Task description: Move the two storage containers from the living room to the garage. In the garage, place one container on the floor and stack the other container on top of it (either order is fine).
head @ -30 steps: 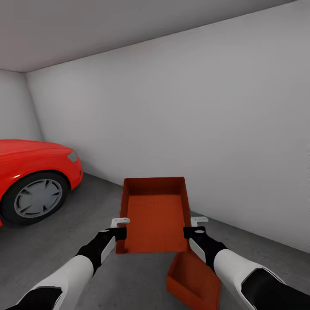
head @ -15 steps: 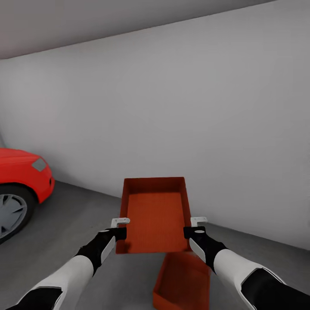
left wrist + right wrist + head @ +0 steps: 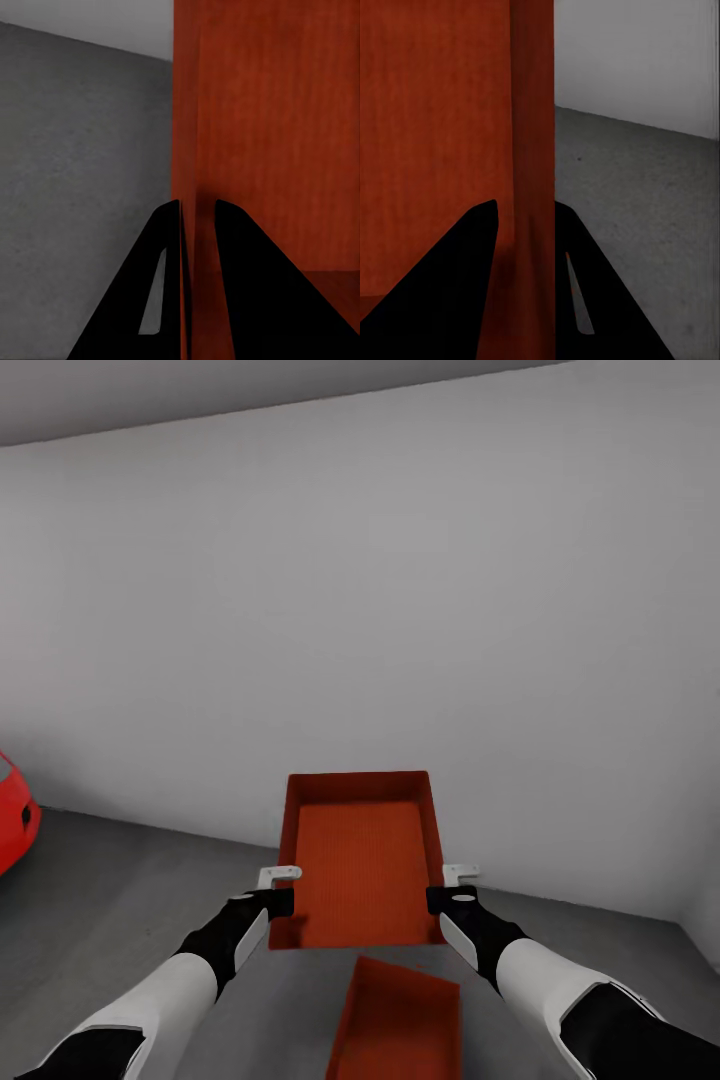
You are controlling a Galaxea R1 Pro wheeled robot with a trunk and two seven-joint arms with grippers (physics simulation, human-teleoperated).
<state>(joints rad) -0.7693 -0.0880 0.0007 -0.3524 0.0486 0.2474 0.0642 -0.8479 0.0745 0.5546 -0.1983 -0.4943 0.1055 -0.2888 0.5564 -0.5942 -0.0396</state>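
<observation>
Nearest the camera in the head view, two white-and-black arms reach forward. Between them and lower down, a second orange-red container [image 3: 395, 1020] is seen lying on the grey concrete floor [image 3: 120, 900], its open top facing up (its near end is cut off by the picture's edge).

Just beyond, the held container [image 3: 360, 860] is carried in the air above the floor, roughly level, its open top up and its ribbed bottom visible. The left gripper [image 3: 278, 905] is closed on the left side wall near its near corner. In the left wrist view, the thin wall is pinched between that gripper's two dark fingers [image 3: 247, 285]. The right gripper [image 3: 440, 902] is likewise clamped on the right side wall. In the right wrist view, its fingers [image 3: 457, 285] are seen on either side of that wall.

Farther off, a plain white wall [image 3: 400, 610] is met by the floor. At the far left edge, a small part of a red car [image 3: 12, 825] is seen.
</observation>
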